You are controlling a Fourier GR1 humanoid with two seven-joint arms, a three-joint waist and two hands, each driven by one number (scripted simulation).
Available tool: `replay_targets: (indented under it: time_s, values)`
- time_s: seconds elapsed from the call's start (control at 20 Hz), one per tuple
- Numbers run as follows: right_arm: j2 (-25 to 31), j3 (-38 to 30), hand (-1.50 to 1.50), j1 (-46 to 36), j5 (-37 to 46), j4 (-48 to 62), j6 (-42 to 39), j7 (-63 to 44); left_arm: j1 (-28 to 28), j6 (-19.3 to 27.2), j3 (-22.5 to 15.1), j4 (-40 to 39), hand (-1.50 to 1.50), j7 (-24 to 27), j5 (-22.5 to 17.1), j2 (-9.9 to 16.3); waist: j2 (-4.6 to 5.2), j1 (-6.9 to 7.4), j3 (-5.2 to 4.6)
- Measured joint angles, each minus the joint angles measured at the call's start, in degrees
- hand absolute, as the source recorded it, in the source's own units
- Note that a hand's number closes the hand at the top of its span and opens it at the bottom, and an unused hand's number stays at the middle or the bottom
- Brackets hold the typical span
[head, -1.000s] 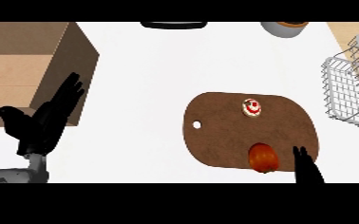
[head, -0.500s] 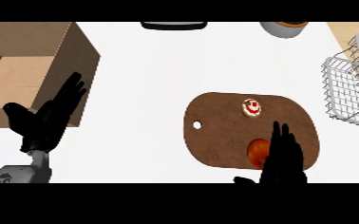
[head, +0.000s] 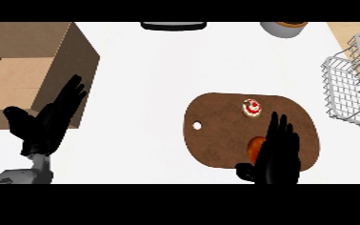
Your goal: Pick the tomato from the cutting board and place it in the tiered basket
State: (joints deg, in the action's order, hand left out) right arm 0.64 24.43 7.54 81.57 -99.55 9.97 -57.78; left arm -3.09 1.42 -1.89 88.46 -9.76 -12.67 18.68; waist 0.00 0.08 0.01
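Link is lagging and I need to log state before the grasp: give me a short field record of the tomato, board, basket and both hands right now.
tomato: on the cutting board, near edge, orange-red, partly hidden by the right hand
right hand: over the tomato, fingers straight, not curled round it
left hand: open, resting at the view's left by the cardboard box
other item on board: small red-and-white piece
tiered basket: wire, right of the board
tomato in basket: no
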Motion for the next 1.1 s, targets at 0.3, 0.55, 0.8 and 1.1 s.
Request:
replay_targets:
  time_s: [0.3, 0.55, 0.8, 1.1]
  values:
    - [0.8, -3.01, -1.5, -0.11, 0.36, 1.66, 2.05, 1.23, -0.37, -0.71, 1.26, 1.24, 0.0, -1.45, 1.17, -1.25, -0.13, -0.1, -0.06]
    - [0.04, -4.69, 1.5, -0.65, -4.51, 3.31, -0.4, 2.52, 0.19, -0.96, 1.25, 1.22, 0.0, -0.76, 2.57, -2.51, -0.28, -0.07, -0.19]
    - [0.87, -4.57, 1.5, -1.23, -5.9, 5.32, -3.59, 3.97, -0.78, -2.88, 3.21, -0.18, 0.0, -0.72, 2.01, -1.75, -0.28, -0.06, -0.18]
    - [2.14, -3.77, 1.5, -2.11, -3.61, 7.27, -3.81, 5.33, -0.31, -3.31, 3.73, 0.39, 0.0, -1.34, 2.51, -2.66, -0.55, -0.03, -0.4]
